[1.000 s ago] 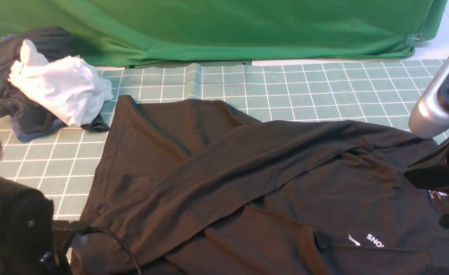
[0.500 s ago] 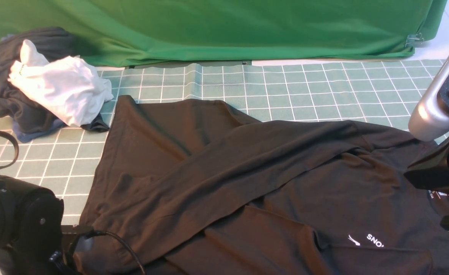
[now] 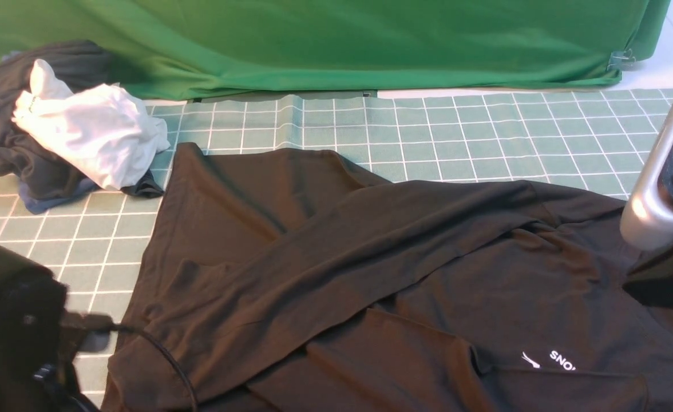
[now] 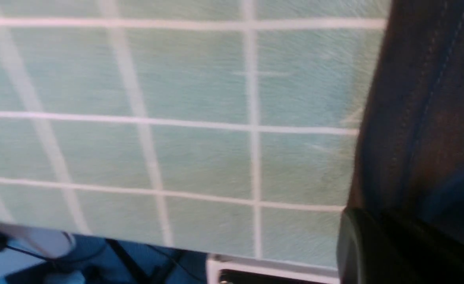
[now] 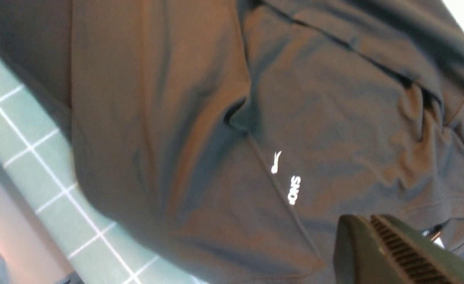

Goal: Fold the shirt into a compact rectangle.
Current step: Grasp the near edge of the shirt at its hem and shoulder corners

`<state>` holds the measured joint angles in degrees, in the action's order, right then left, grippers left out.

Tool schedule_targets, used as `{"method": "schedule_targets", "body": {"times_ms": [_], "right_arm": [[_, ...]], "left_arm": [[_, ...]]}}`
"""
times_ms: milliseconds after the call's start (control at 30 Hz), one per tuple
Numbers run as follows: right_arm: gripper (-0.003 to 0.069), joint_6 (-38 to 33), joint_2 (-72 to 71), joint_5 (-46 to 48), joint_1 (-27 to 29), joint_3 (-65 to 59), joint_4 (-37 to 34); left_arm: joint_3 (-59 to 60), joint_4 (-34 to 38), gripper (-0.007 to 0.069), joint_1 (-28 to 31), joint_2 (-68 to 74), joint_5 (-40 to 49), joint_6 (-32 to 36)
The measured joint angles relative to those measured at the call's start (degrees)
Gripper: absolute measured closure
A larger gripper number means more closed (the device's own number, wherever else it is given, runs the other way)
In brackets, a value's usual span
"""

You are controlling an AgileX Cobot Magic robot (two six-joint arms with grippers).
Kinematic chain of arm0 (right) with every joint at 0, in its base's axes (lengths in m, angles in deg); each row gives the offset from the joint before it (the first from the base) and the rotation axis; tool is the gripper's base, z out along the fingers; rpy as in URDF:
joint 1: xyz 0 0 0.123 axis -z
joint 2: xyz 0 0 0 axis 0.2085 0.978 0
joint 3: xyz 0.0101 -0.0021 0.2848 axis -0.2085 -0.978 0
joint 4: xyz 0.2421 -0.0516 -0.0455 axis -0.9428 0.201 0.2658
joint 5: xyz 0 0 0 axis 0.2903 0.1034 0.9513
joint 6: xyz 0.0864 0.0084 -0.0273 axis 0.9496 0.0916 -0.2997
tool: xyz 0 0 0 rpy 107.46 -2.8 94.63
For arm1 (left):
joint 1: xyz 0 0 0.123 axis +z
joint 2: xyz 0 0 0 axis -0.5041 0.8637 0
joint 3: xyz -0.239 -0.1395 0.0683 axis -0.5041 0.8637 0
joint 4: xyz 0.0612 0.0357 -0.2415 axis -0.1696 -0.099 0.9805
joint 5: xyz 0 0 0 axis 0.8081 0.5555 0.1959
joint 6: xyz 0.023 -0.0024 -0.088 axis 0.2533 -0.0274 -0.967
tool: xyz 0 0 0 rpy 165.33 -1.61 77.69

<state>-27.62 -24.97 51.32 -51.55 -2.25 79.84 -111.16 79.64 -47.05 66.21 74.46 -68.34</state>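
The black shirt (image 3: 336, 257) lies spread over the green grid mat (image 3: 485, 131), one long sleeve folded across its body. Its white chest print (image 3: 548, 360) sits near the front right and also shows in the right wrist view (image 5: 291, 185). My left gripper (image 4: 378, 236) is shut on the shirt's stitched hem (image 4: 425, 118) at the front left corner; my left arm (image 3: 16, 320) hides that grip in the front view. My right gripper (image 5: 368, 225) is shut and empty, well above the shirt near the collar and the white neck label (image 5: 433, 232). My right arm (image 3: 651, 212) stands at the right edge.
A white garment (image 3: 93, 134) lies on a dark grey and blue clothes bundle (image 3: 4, 137) at the back left. Green cloth (image 3: 313, 46) hangs behind the mat. The mat's near edge (image 4: 232, 252) runs just past my left gripper.
My left gripper has closed from wide open onto the hem, and its arm has shifted left and slightly higher. My right arm has dropped lower in the front view, covering the neck label there.
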Motion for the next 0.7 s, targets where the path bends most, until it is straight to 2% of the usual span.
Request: {"method": "schedule_targets", "body": {"times_ms": [200, 300, 367, 433, 467, 567, 700], "right_arm": [[0.0620, -1.25, 0.00, 1.01, 0.00, 0.04, 0.00], [0.0620, -1.32, 0.00, 0.88, 0.00, 0.04, -0.10], [0.0620, -1.31, 0.00, 0.74, 0.00, 0.04, -0.75], [0.0620, -1.31, 0.00, 0.59, 0.00, 0.04, -1.18], [0.0620, -1.31, 0.00, 0.59, 0.00, 0.04, -1.81], [0.0620, -1.31, 0.00, 0.59, 0.00, 0.04, -2.14], [0.0625, -1.31, 0.00, 0.59, 0.00, 0.04, -2.30]], "left_arm": [[-0.59, -0.46, 0.0613, 0.50, -6.48, 1.42, -0.58], [0.11, 1.83, 0.0613, 2.16, -5.91, -1.12, -0.12], [2.46, 4.92, 0.0613, 5.47, -3.69, -6.70, 1.47], [3.39, 6.21, 0.0613, 7.10, -2.15, -7.61, 2.38], [3.92, 7.03, 0.0611, 10.56, 0.19, -7.65, 5.09], [4.08, 8.55, 0.0604, 14.56, 2.38, -7.65, 9.13], [4.08, 12.71, 0.0543, 16.84, 2.78, -8.00, 15.92]]}}
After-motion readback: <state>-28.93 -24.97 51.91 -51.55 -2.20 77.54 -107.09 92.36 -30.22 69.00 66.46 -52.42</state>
